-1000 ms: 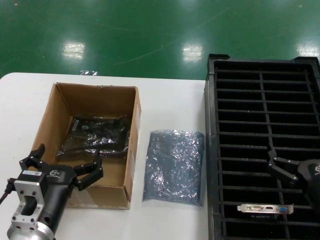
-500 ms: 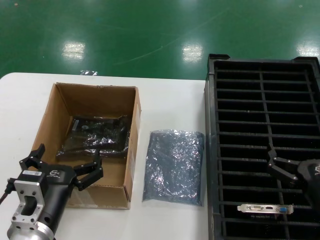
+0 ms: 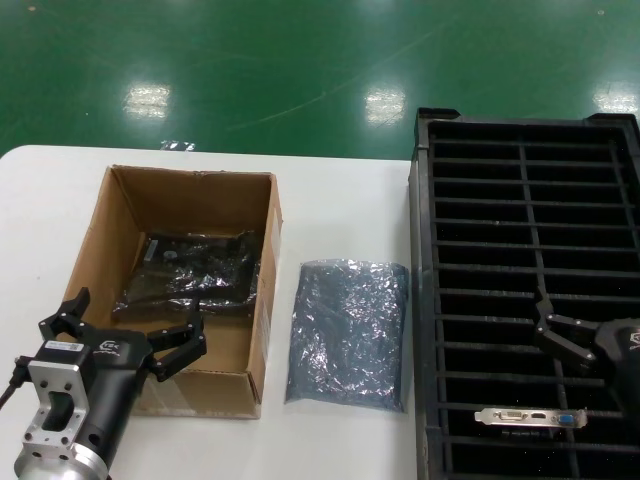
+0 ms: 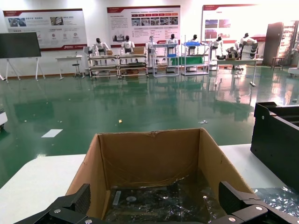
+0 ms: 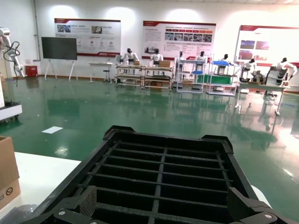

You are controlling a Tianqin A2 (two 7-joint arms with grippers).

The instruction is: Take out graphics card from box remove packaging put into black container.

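From the head view, the brown corrugated cardboard box (image 3: 180, 285) stands on the left part of the white bench (image 3: 340, 200). Inside it lies a glossy bag with a dark board showing through (image 3: 195, 275), its long axis running left to right. The left tool (image 3: 122, 335) hangs over the near wall of this box, with its fingers spread and nothing between them. So the bagged board lies just beyond this tool, toward the far side, and the left arm is clearly the nearer one. To the right of the box, the flat, crinkled grey-blue plastic packaging (image 3: 348, 332) lies empty on the bench. Further right is the large black plastic container with slot dividers (image 3: 525, 290). A graphics card with a silver bracket and a blue port (image 3: 530, 416) already stands in a near slot. The right tool (image 3: 565, 335) hovers above the container, apparently spread and empty, though only part of it shows.

From the left wrist view, the open box (image 4: 154, 175) is straight ahead between the spread fingers, with the shiny bagged board (image 4: 161, 205) on its floor.

From the right wrist view, the container (image 5: 163, 182) is seen under the spread fingers.
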